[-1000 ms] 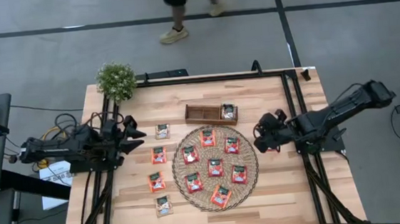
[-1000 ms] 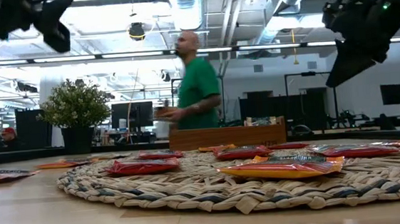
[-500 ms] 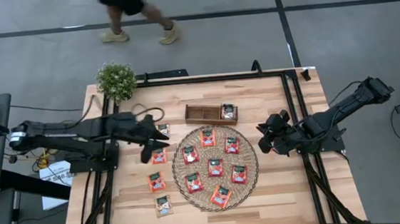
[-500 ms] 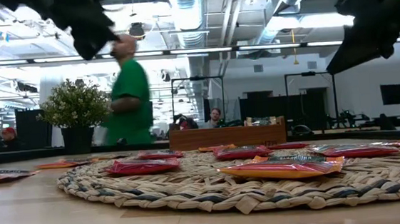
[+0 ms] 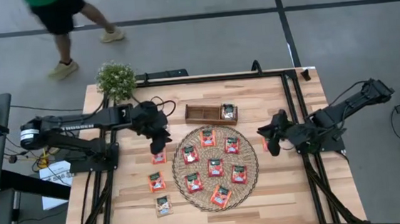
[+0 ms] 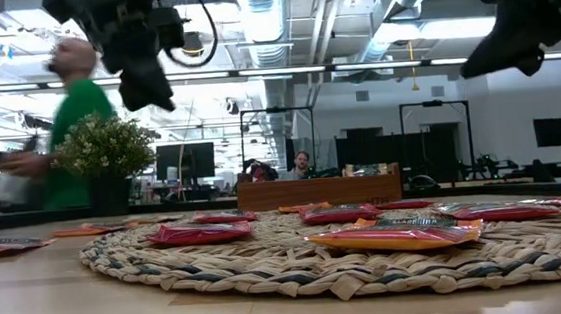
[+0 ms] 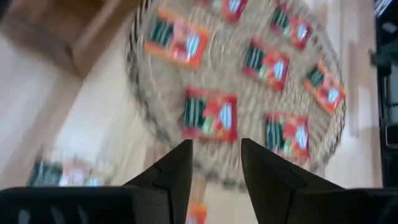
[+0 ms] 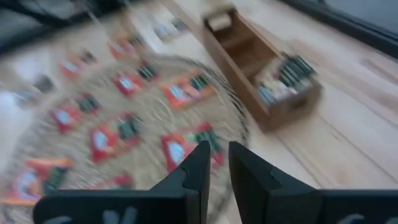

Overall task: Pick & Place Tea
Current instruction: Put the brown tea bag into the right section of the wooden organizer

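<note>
1. The round woven mat [image 5: 214,158] carries seven red-orange tea sachets [image 5: 215,167].
2. Four more sachets lie on the table left of the mat; another sits in the wooden tray [image 5: 211,113] just behind the mat.
3. The left gripper [image 5: 161,140] hangs above the mat's left edge, fingers [image 7: 176,171] spread, empty.
4. The right gripper [image 5: 273,146] hangs just right of the mat, fingers [image 8: 193,169] narrowly apart, empty.

Legible text: one item. White capital lettering runs along the upper link of the left arm [image 5: 79,123] in the high view; it appears to read "TROSSEN", though the letters are small and only partly clear.

Tea sachets [image 6: 395,232]: dark centre labels carry print, none of it readable in any view.

No other words, numbers or signs can be made out.
</note>
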